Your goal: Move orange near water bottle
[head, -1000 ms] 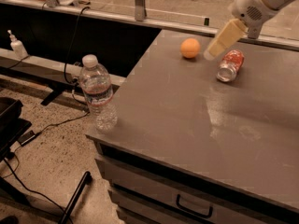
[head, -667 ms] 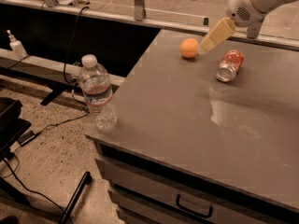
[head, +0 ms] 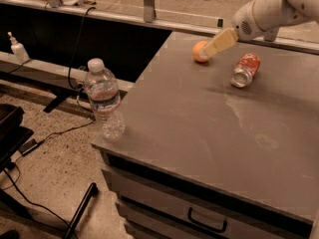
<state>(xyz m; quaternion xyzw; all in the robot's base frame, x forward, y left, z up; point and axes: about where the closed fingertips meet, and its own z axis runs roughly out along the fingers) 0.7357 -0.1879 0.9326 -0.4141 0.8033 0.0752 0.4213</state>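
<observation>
The orange [head: 198, 52] sits on the far part of the grey table [head: 199, 128], close to its left edge. The gripper [head: 215, 45] is over it in the view, its pale tip overlapping the fruit's right side (touching or not yet, I cannot tell), and I cannot tell whether it is open or closed. To the right of the orange, a red and silver can [head: 245, 69] lies on its side. The water bottle [head: 103, 99] stands upright at the table's near left corner, well apart from the orange. A small white pump bottle [head: 17, 48] stands on a ledge far to the left.
</observation>
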